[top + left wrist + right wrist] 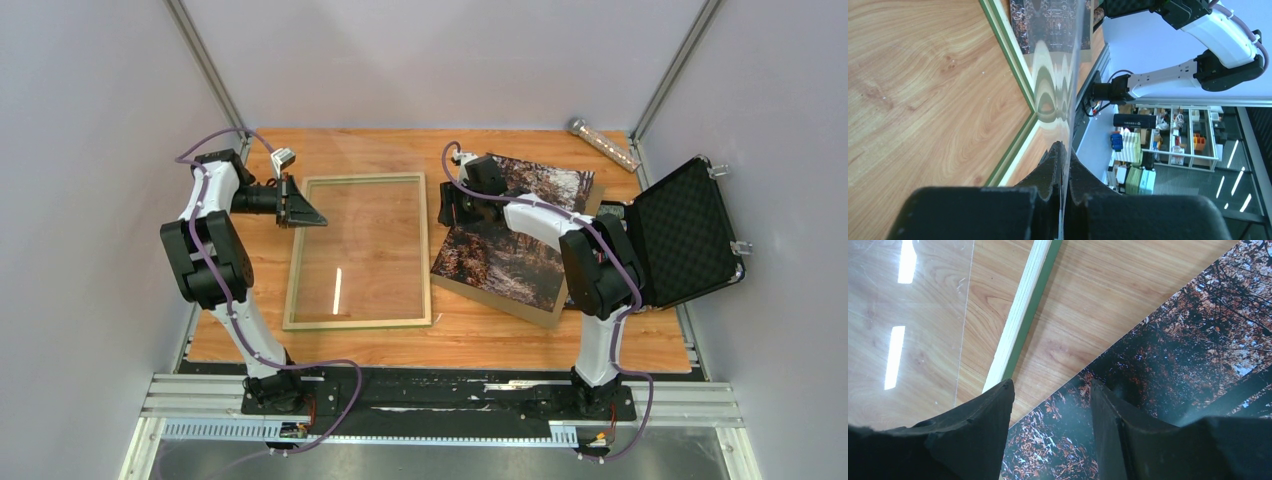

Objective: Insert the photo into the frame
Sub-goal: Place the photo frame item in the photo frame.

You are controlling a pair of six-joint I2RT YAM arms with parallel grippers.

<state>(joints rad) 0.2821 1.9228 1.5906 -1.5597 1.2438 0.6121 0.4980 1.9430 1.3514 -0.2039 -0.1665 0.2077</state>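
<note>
Creasing is the worry: the right gripper (1050, 390), fingers half spread astride an edge of the photo (490, 262), could buckle the thin autumn-forest print or drag the brown board (497, 300) beneath. It lies face up, just right of the frame (358, 322). The left gripper (1064, 150) is pinched tight, seemingly on the clear pane (365, 250)
</note>
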